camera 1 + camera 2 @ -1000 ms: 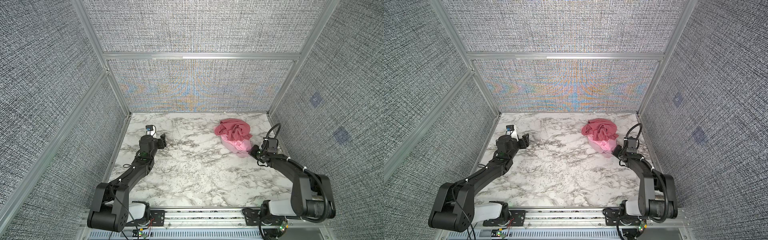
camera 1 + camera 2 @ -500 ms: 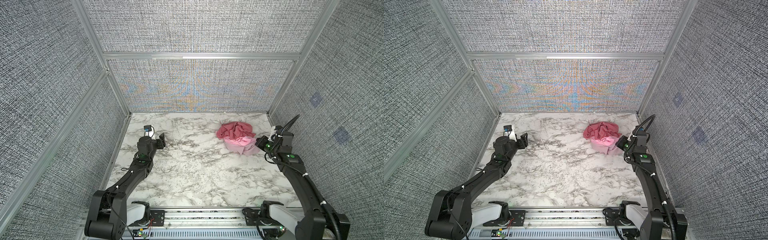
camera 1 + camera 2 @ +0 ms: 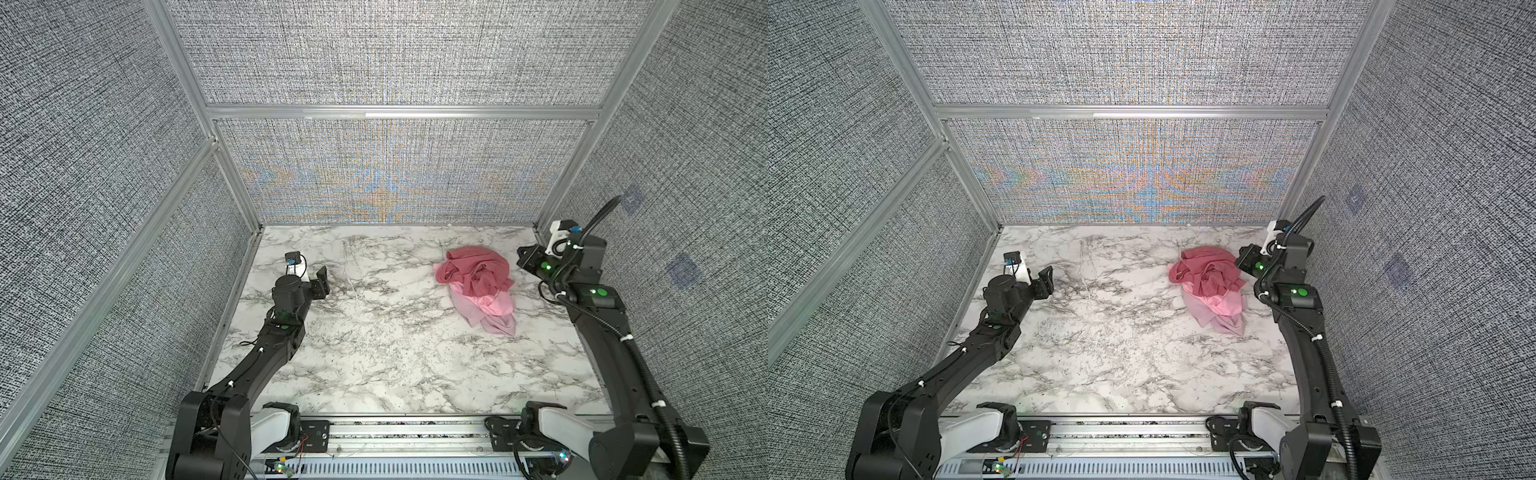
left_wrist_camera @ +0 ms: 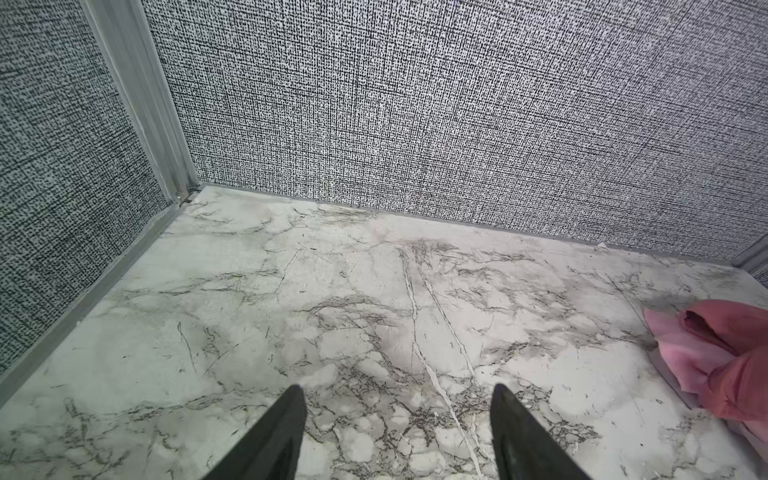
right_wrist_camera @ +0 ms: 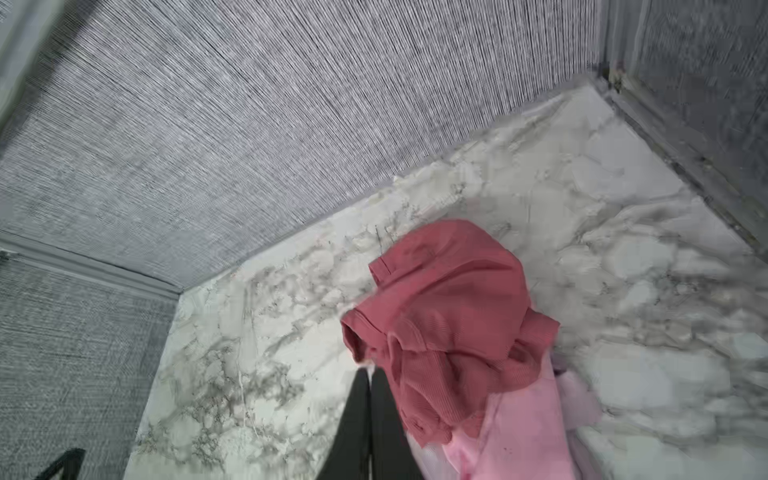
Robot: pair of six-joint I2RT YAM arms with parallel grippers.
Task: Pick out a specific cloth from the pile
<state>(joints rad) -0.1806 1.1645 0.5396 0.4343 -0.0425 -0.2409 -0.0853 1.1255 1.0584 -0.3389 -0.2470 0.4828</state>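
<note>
Figure. A white, grey-veined marble tabletop [image 3: 395, 340], enclosed by grey woven-fabric walls [image 3: 395, 62] on an aluminium frame, is shown in both top views. The pile [image 3: 478, 286], a small heap of crumpled pink-toned soft cloths, is seen lying on the tabletop. The pile is topped by a dark rose-red ribbed cloth [image 3: 478, 268]. A brighter bubblegum-pink cloth [image 3: 492, 303] is exposed beneath it on the pile's near side. The cloth [image 3: 500, 327], a plain piece of the palest dusty mauve-pink, is found at the pile's nearest edge, partly covered by the brighter pink and spread flat on the tabletop. The right fingers [image 5: 355, 428] are pressed together with nothing gripped, high above the tabletop and clear of the pile. The pile is not touched. The left fingers [image 4: 282, 432] are spread wide and empty, well apart from the pile on its left side, over bare marble.
</note>
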